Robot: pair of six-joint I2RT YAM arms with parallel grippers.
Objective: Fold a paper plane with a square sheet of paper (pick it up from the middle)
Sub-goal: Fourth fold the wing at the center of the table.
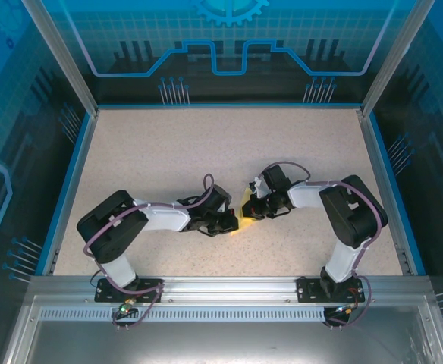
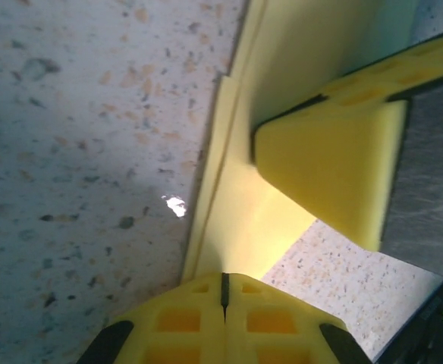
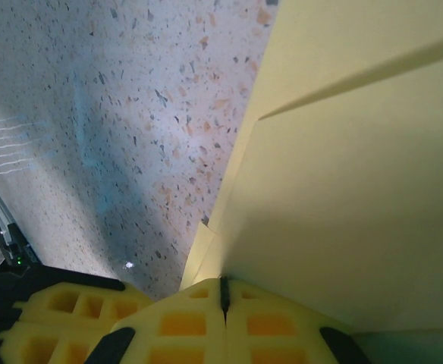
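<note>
Folded paper (image 3: 343, 197) lies touching the tips of both closed jaws.

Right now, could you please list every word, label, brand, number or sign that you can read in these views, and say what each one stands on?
No readable text anywhere.
The folded pale yellow sheet of paper is plain and unmarked.
The blue backdrop panel carries only a gear emblem and circuit-style lines, no letters or digits.
The speckled beige tabletop bears no label.
</note>
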